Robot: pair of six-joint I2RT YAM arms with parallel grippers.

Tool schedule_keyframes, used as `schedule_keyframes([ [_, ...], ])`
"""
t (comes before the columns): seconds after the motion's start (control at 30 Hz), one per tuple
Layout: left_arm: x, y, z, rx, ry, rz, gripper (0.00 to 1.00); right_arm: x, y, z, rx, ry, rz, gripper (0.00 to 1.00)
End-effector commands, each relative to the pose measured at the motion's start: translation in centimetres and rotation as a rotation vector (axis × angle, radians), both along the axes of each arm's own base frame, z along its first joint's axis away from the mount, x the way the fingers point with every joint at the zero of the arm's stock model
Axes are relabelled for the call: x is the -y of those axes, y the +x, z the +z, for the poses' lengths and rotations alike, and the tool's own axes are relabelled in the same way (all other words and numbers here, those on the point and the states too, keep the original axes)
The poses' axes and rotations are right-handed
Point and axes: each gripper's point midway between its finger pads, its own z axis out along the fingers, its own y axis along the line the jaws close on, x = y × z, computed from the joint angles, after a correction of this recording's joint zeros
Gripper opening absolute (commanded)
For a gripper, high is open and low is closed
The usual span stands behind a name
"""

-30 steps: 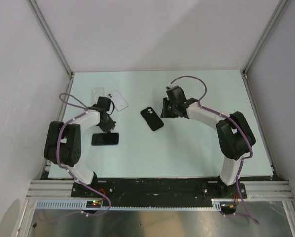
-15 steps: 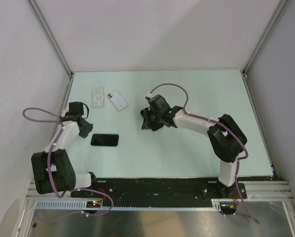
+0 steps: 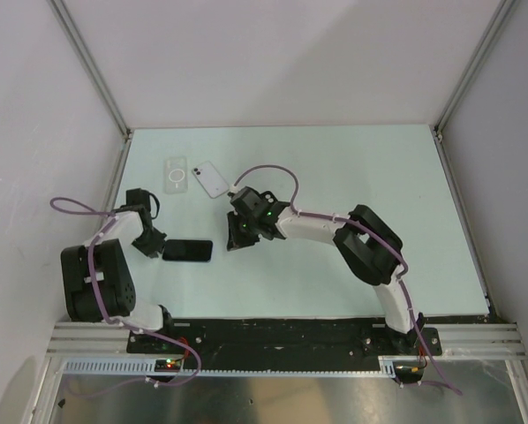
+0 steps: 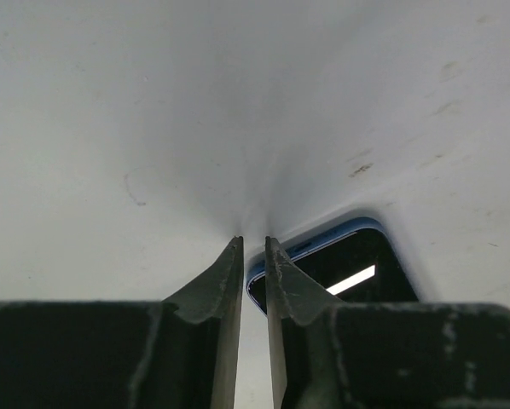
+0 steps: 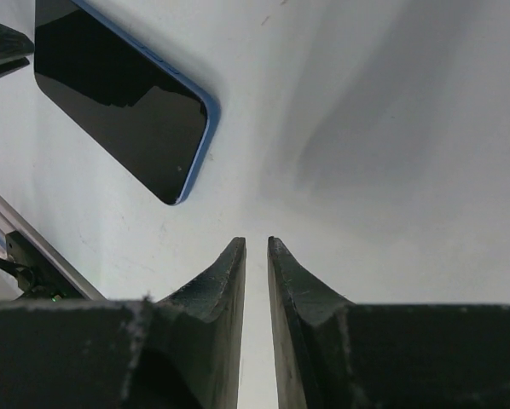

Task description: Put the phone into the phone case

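A black phone with a blue rim (image 3: 188,250) lies screen up on the pale table. It also shows in the left wrist view (image 4: 349,264) and the right wrist view (image 5: 118,94). My left gripper (image 3: 152,250) is low at the phone's left end, with its jaws almost together and empty (image 4: 253,243); the phone's corner sits just right of its fingertips. My right gripper (image 3: 231,240) is low, just right of the phone, with its jaws almost together and empty (image 5: 256,243). Part of a black case shows in the top view; my right wrist covers the rest.
A clear phone case (image 3: 177,173) and a white phone (image 3: 213,179) lie side by side at the back left. Metal frame posts and white walls close in the table. The table's front rail (image 5: 33,256) shows in the right wrist view.
My right gripper swept left from the table's middle, over the black case, which is now partly hidden, to beside the phone. My left arm moved left to the phone's left end.
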Motion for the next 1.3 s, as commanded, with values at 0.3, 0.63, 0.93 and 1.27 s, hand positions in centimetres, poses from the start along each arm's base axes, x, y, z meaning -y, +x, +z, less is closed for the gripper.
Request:
schedule_keyframes([
  [0.3,0.8,0.8,-1.1,-0.025,-0.057,-0.089,0.14,-3.3,-0.3,-0.3,0.027,-0.019,-0.007,0.2],
  [0.63,5.4,0.6,-1.0,-0.001,-0.115,-0.196,0.12,-2.1,1.3,-1.4,0.036,-0.074,-0.044,0.2],
  [0.93,12.0,0.0,-0.8,0.032,-0.17,-0.323,0.12,2.0,4.9,-1.9,0.065,-0.144,-0.125,0.21],
  [1.27,17.4,-1.1,0.2,0.079,-0.214,-0.449,0.12,4.7,10.3,0.2,0.119,-0.172,-0.159,0.22],
])
